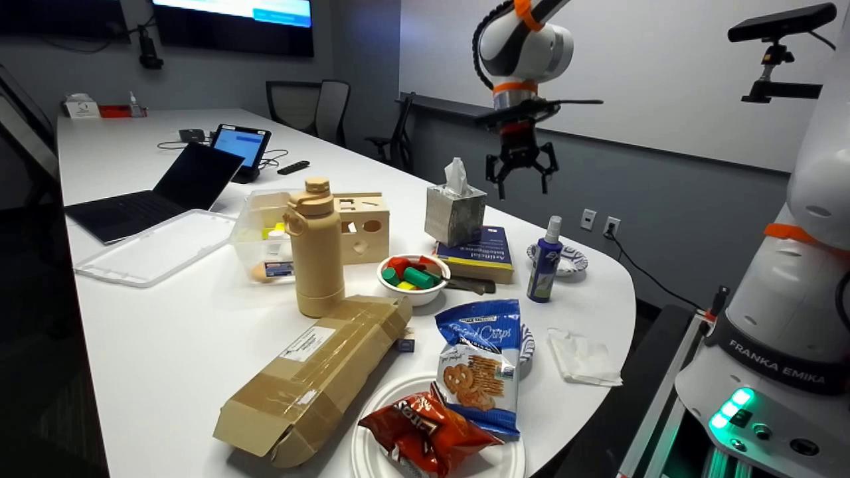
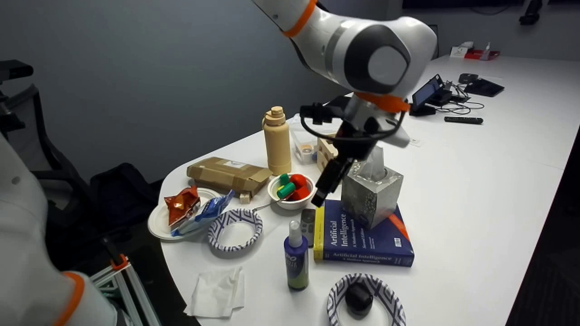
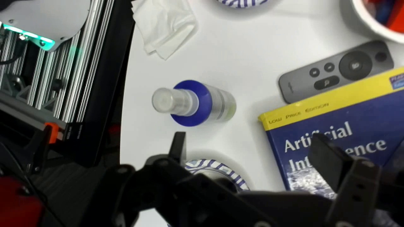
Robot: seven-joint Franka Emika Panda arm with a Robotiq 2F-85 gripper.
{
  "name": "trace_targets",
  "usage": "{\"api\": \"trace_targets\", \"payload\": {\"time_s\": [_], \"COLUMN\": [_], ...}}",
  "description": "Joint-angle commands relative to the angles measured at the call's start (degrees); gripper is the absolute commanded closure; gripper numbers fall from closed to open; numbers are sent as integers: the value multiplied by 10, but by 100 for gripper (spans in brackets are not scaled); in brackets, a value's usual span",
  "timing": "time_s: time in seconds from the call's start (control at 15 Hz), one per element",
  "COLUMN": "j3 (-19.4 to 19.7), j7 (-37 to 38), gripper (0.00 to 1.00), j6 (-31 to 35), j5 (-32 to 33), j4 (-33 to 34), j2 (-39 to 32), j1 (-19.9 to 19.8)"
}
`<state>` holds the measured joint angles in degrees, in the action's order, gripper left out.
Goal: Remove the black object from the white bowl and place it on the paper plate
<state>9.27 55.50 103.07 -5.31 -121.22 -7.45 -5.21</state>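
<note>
The black object (image 2: 359, 299) is a rounded dark lump on a blue-and-white patterned paper plate (image 2: 335, 296). In the wrist view the plate (image 3: 205, 164) and the black object (image 3: 228, 184) are partly hidden behind my gripper. The white bowl (image 2: 294, 203) holds red and green blocks; it also shows in an exterior view (image 1: 415, 295) and at the corner of the wrist view (image 3: 374, 26). My gripper (image 1: 523, 189) is open and empty, raised above the table. In the wrist view its fingertips (image 3: 249, 142) stand wide apart, over the table and the book.
A purple spray bottle (image 2: 297, 262) stands between the patterned plate and another patterned plate (image 2: 235, 233). A blue book (image 2: 362, 244) carries a tissue box (image 2: 371, 194), and a remote (image 3: 334, 71) lies beside it. A bottle (image 1: 319, 252) and cardboard box (image 1: 319, 378) stand farther off.
</note>
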Motion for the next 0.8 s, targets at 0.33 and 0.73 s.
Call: {"api": "trace_targets", "payload": {"time_s": [0.33,0.73], "j3": [-90,-121], "j7": [-64,-191], "gripper": [0,0], "j6": [-93,-77], "j5": [120,173], "j4": [61,105], "j2": [95,92], "j1": [61,75]}}
